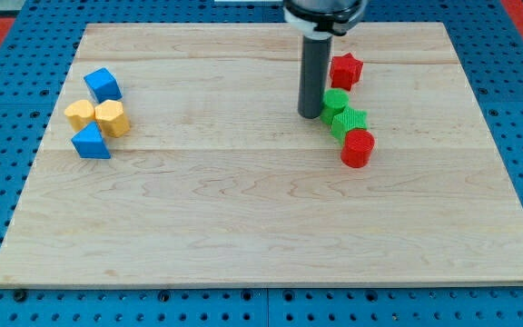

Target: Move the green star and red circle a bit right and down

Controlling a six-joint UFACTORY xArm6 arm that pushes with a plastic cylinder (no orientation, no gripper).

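A green star (349, 122) lies right of the board's middle, touching a red circle (357, 148) just below and right of it. A second green block (334, 101), rounded, sits just above and left of the star, touching it. A red star (344, 70) lies above that. My tip (310, 114) rests on the board just left of the rounded green block, close to or touching it, and up-left of the green star.
At the view's left is a cluster: a blue cube (103, 85), a yellow block (80, 114), a yellow hexagon (112, 118) and a blue triangle (91, 143). The wooden board (261, 236) lies on a blue pegboard.
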